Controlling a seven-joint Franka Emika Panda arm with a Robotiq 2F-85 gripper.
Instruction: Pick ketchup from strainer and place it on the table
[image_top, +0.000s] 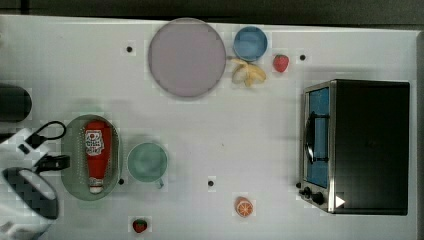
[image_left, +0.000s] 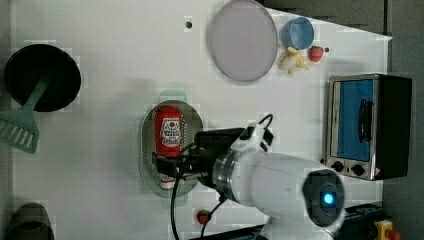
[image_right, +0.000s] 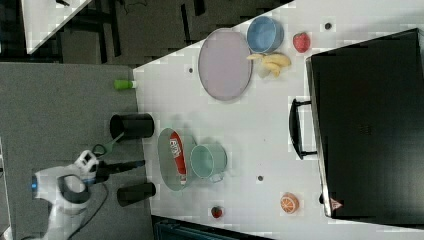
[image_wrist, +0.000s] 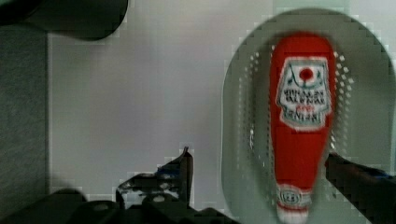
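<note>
Well, the ketchup (image_top: 97, 153) lay flat inside the strainer (image_top: 71, 150), its long axis running along the oval's length. Seen in the top view, its white cap pointed toward the bottom of the picture and its broad red base toward the top, label facing up. The strainer sat on the table (image_top: 225, 125), just beside the green cup (image_top: 147, 162) on the top view's right. The gripper (image_wrist: 259, 165) hovered high off the strainer's left rim in the top view with its jaws spread wide, gripping nothing.
</note>
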